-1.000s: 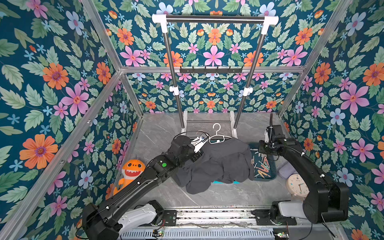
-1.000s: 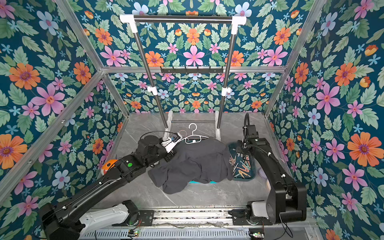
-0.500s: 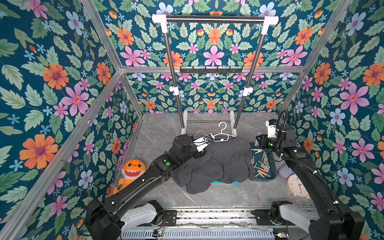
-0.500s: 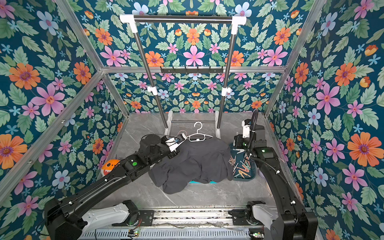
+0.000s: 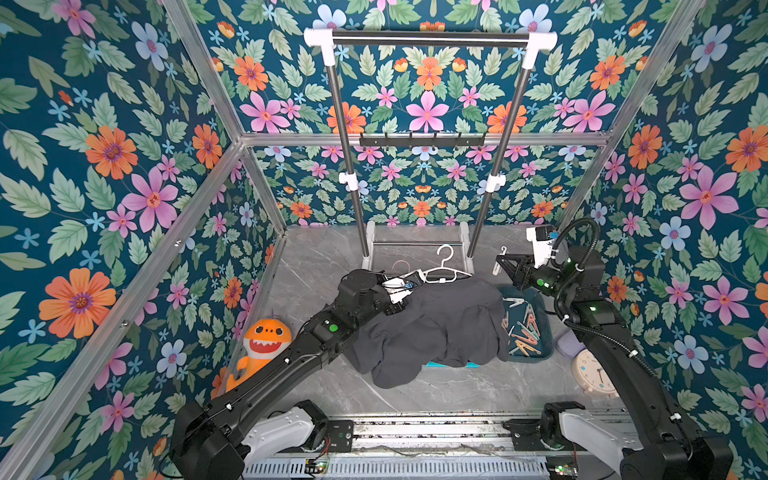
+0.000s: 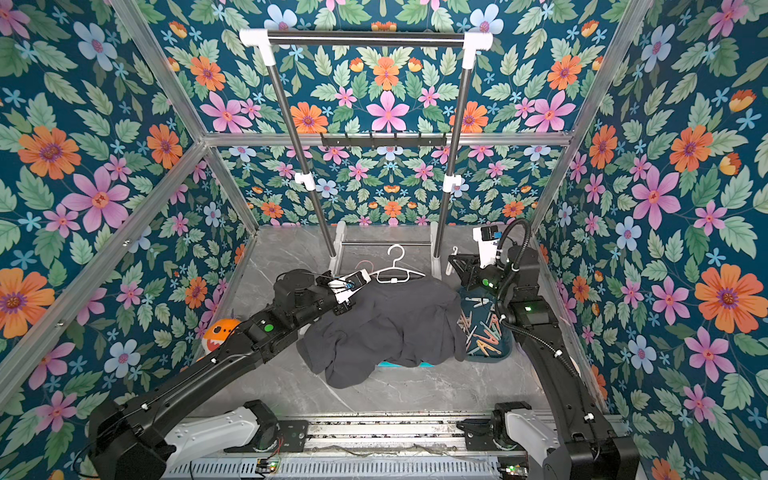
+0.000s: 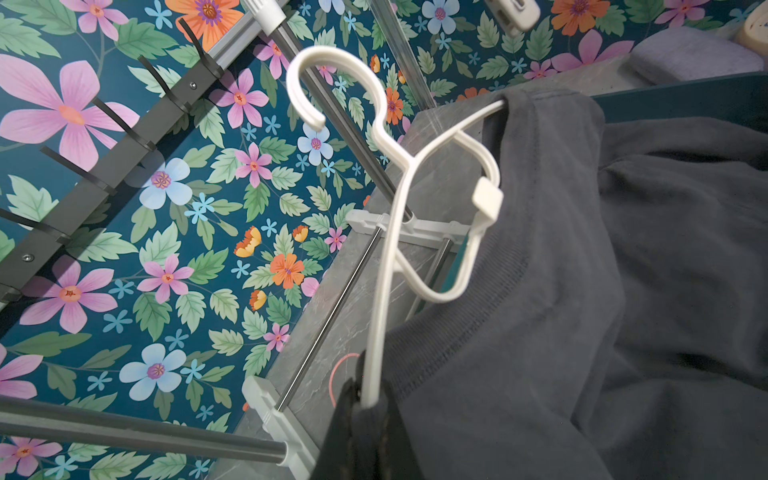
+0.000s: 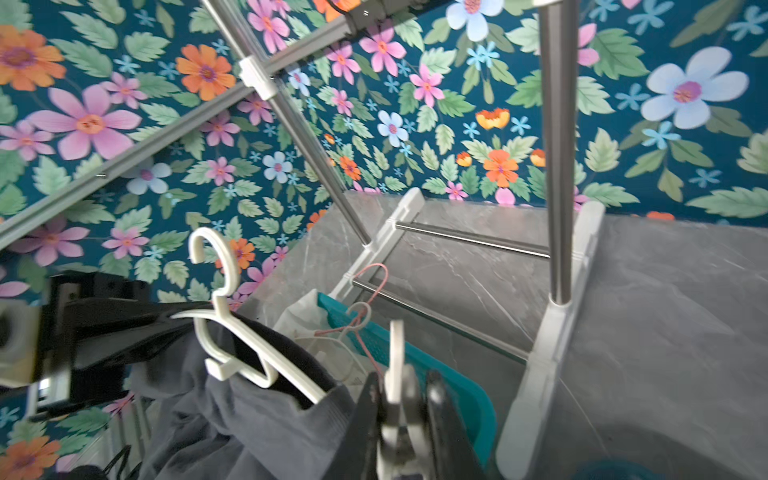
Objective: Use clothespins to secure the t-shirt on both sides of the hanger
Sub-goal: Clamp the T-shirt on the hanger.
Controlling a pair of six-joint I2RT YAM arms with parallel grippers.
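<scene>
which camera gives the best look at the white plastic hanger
The left wrist view: the white plastic hanger fills the frame, hook and neck sharp, arms running into the collar of the dark grey t-shirt. The right wrist view shows it smaller and blurrier; in both top views it is tiny.

Grey t-shirt, white hanger, teal floral walls (orange, pink blooms).
</scene>
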